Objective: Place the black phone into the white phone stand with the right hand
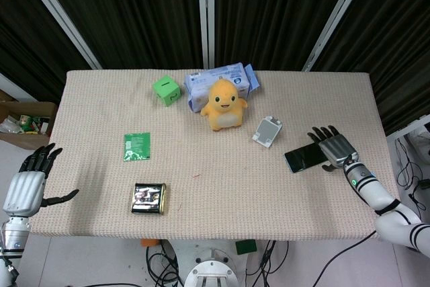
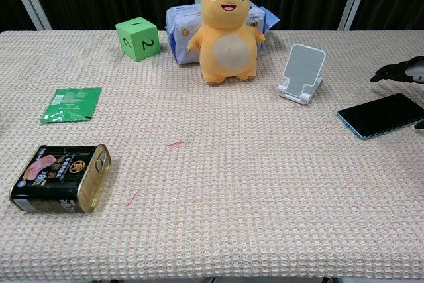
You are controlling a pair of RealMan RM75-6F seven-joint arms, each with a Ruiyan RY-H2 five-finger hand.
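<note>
A: Black and glossy, the black phone [image 1: 306,158] lay flat on the bench [image 1: 215,186], screen up, near the bench's right edge. The chest view showed a teal tint along its rim.

B: And the right hand [image 1: 334,147]?

A: It was at the phone's outer end, fingers spread, overlapping that end in the head view. I could not tell from either view whether it was actually gripping or only resting there; the chest view caught just a few dark fingertips [image 2: 397,71] at the frame's edge.

B: So how far along was the job?

A: Early, I judged. The phone was not lifted, and the white phone stand [image 2: 303,73] stood empty, upright, its cradle lip bare, near the phone but apart from it, just right of the yellow plush toy [image 2: 226,28].

B: What remained?

A: Securing a grip, lifting, carrying it across to the stand, and seating its lower edge against the lip.

B: The left hand [image 1: 28,183]?

A: Open, fingers apart, holding nothing, off the bench's left edge.
</note>
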